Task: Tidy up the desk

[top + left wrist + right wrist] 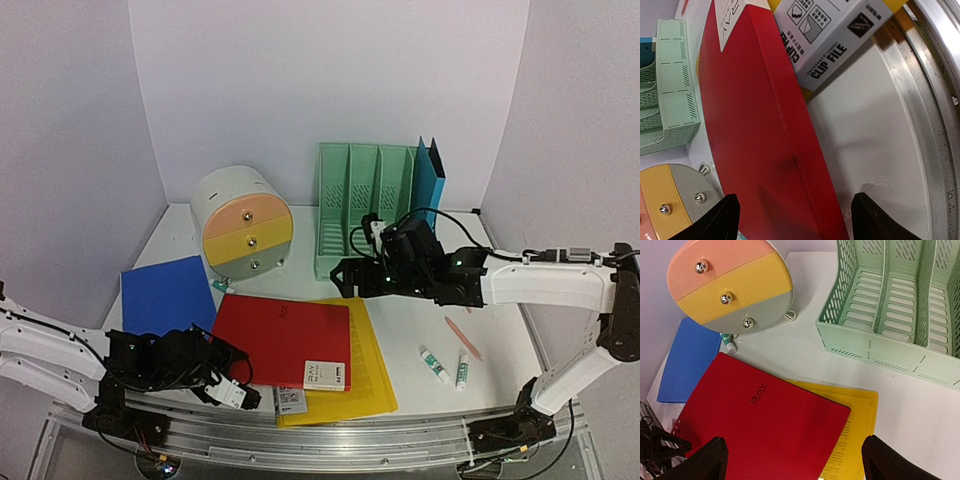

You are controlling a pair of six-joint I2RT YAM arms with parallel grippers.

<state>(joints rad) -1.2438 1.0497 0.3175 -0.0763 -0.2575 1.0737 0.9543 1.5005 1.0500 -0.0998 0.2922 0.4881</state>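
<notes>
The white desk [500, 330] carries a red folder [285, 338] lying on a yellow folder [370, 370], with a blue folder [165, 292] to their left. My left gripper [232, 388] sits low at the red folder's near left corner. Its jaws [797, 220] are open, one finger over the red folder [755, 125] and the other over bare desk [865, 125]. Above the folders' far edge, my right gripper [345, 278] hovers open [797, 462] and empty, over the red folder [760, 420] and the yellow folder [855, 425].
A green file rack [365, 205] holding an upright blue folder [430, 180] stands at the back, beside a round drawer unit [245, 230]. Two glue sticks [434, 365] and a pink pencil [463, 338] lie at the right. The metal rail [330, 430] runs along the front.
</notes>
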